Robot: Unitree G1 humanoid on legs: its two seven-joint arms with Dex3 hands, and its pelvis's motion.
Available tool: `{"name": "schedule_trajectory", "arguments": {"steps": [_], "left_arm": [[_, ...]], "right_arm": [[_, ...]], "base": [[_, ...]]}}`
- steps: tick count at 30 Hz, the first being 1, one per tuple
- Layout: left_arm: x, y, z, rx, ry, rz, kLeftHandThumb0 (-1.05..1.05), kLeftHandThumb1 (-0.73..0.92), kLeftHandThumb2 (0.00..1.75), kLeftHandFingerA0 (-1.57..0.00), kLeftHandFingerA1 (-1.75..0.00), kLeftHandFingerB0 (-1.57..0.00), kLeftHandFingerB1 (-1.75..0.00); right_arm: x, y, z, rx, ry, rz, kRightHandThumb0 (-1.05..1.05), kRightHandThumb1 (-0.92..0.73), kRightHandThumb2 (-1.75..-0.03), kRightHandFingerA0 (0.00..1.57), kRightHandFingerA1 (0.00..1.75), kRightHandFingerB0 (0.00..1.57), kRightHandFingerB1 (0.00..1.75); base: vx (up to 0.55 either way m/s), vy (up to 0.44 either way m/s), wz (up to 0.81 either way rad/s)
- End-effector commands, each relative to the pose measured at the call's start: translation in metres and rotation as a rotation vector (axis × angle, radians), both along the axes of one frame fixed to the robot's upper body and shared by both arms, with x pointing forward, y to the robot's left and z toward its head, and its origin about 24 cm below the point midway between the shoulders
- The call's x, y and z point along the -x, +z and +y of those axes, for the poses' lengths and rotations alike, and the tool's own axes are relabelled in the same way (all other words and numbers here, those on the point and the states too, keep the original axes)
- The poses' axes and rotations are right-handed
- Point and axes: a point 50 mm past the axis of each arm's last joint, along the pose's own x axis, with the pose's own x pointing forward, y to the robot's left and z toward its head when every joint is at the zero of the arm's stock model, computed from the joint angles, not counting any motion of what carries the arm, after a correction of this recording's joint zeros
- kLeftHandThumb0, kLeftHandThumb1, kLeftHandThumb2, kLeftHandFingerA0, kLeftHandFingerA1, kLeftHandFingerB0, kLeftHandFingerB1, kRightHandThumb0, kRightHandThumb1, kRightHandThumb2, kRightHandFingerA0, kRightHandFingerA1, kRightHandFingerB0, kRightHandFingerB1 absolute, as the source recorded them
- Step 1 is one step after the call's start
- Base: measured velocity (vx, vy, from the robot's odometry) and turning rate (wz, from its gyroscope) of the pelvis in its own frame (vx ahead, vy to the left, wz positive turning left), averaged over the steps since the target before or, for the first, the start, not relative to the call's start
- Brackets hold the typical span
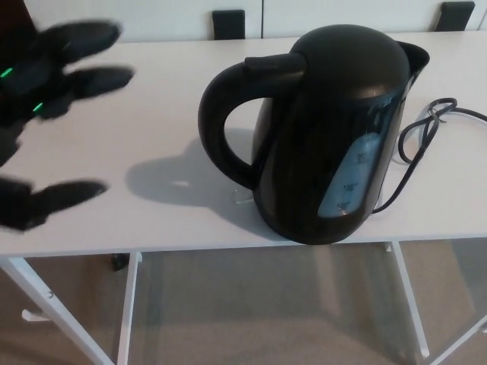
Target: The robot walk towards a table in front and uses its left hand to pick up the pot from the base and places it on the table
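Black and glossy, the pot (pixel 335 129) stands upright on the white table (pixel 152 220), close to the near edge and right of the middle. Its loop handle (pixel 221 122) points toward the robot's left side and its spout (pixel 417 55) the other way. A pale blue gauge (pixel 356 179) runs down the side that faces the near edge. Whether a base sits under it I cannot tell; the pot's rounded bottom hides whatever is there. A black cord (pixel 426 133) comes out from behind its lower right side, loops once on the tabletop and runs off the right edge.

The left hand (pixel 34 84) hangs over the left end of the table, well apart from the handle, with bare tabletop and the pot's shadow (pixel 167 179) between them. It is blurred, and two small green lights show on it. Its fingers (pixel 84 36) are spread wide, two reaching toward the pot up top and the thumb (pixel 57 199) lower down, near the front edge. They hold nothing.

Two dark shapes (pixel 228 23), perhaps chair backs, show just beyond the far edge. White legs (pixel 128 312) carry the table over a beige floor (pixel 266 319).
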Motion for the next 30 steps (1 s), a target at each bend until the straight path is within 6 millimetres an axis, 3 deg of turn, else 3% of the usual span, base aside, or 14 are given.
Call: {"name": "schedule_trajectory", "arguments": {"steps": [1, 5, 6, 9, 11, 12, 20, 25, 26, 28, 29, 30], "left_arm": [[-0.044, -0.019, -0.014, -0.107, 0.22, 0.142, -0.4, 0.43, 0.56, -0.08, -0.26, -0.12, -0.26], [-0.055, -0.028, -0.024, -0.17, 0.239, 0.168, -0.39, 0.44, 0.55, -0.09, -0.27, -0.12, -0.25], [-0.058, -0.031, -0.028, -0.197, 0.236, 0.163, -0.43, 0.29, 0.7, 0.0, -0.4, -0.08, -0.38], [-0.062, -0.038, -0.04, -0.218, 0.213, 0.187, -0.4, 0.42, 0.56, -0.08, -0.29, -0.11, -0.24], [-0.064, -0.041, -0.044, -0.233, 0.209, 0.185, -0.4, 0.42, 0.57, -0.07, -0.28, -0.1, -0.24], [-0.067, -0.045, -0.05, -0.286, 0.209, 0.187, -0.45, 0.31, 0.7, -0.01, -0.31, -0.03, -0.26], [-0.074, -0.056, -0.06, -0.283, 0.217, 0.239, -0.52, 0.34, 0.71, 0.0, -0.22, -0.01, -0.18], [-0.077, -0.056, -0.064, -0.282, 0.22, 0.243, -0.5, 0.34, 0.71, -0.01, -0.26, -0.02, -0.2], [-0.077, -0.056, -0.067, -0.276, 0.213, 0.226, -0.48, 0.45, 0.55, -0.06, -0.27, -0.03, -0.23], [-0.077, -0.055, -0.068, -0.271, 0.215, 0.219, -0.49, 0.45, 0.55, -0.07, -0.27, -0.04, -0.22], [-0.078, -0.055, -0.071, -0.253, 0.225, 0.226, -0.56, 0.37, 0.68, -0.06, -0.36, -0.08, -0.21], [-0.078, -0.055, -0.072, -0.246, 0.229, 0.228, -0.56, 0.37, 0.68, -0.06, -0.36, -0.08, -0.21]], "right_arm": [[0.002, 0.0, -0.008, 0.029, -0.005, 0.046, -0.01, -0.9, -0.67, 0.19, 0.37, 0.13, 0.33], [0.003, 0.0, -0.007, 0.028, -0.001, 0.046, 0.0, -0.91, -0.68, 0.19, 0.37, 0.13, 0.33], [0.003, 0.0, -0.007, 0.033, 0.0, 0.053, -0.01, -0.9, -0.67, 0.19, 0.36, 0.13, 0.32], [0.003, -0.001, -0.006, 0.028, -0.001, 0.061, -0.01, -0.9, -0.67, 0.18, 0.36, 0.13, 0.32], [0.003, 0.0, -0.006, 0.026, 0.0, 0.061, 0.0, -0.91, -0.67, 0.18, 0.36, 0.13, 0.32], [0.003, -0.002, -0.003, 0.02, 0.0, 0.065, -0.01, -0.91, -0.67, 0.17, 0.35, 0.13, 0.32], [0.002, -0.001, -0.002, 0.026, 0.014, 0.068, 0.0, -0.91, -0.67, 0.16, 0.36, 0.12, 0.32], [0.002, -0.002, -0.001, 0.028, 0.023, 0.074, -0.01, -0.91, -0.67, 0.17, 0.36, 0.13, 0.33], [0.002, -0.002, -0.001, 0.029, 0.022, 0.076, 0.0, -0.91, -0.67, 0.16, 0.36, 0.13, 0.33], [0.001, -0.002, -0.001, 0.027, 0.023, 0.076, 0.0, -0.91, -0.67, 0.16, 0.36, 0.13, 0.33], [0.001, -0.002, -0.001, 0.023, 0.02, 0.076, 0.0, -0.91, -0.67, 0.16, 0.36, 0.13, 0.32], [0.001, -0.002, -0.001, 0.022, 0.019, 0.077, 0.0, -0.91, -0.67, 0.16, 0.36, 0.13, 0.32]], "base": [[0.0, 0.0, 0.0], [0.0, 0.0, 0.0], [0.0, 0.0, 0.0], [0.0, 0.0, 0.0], [0.0, 0.0, 0.0], [0.0, 0.0, 0.0], [0.0, 0.0, 0.0], [0.0, 0.0, 0.0], [0.0, 0.0, 0.0], [0.0, 0.0, 0.0], [0.0, 0.0, 0.0], [0.0, 0.0, 0.0]]}}
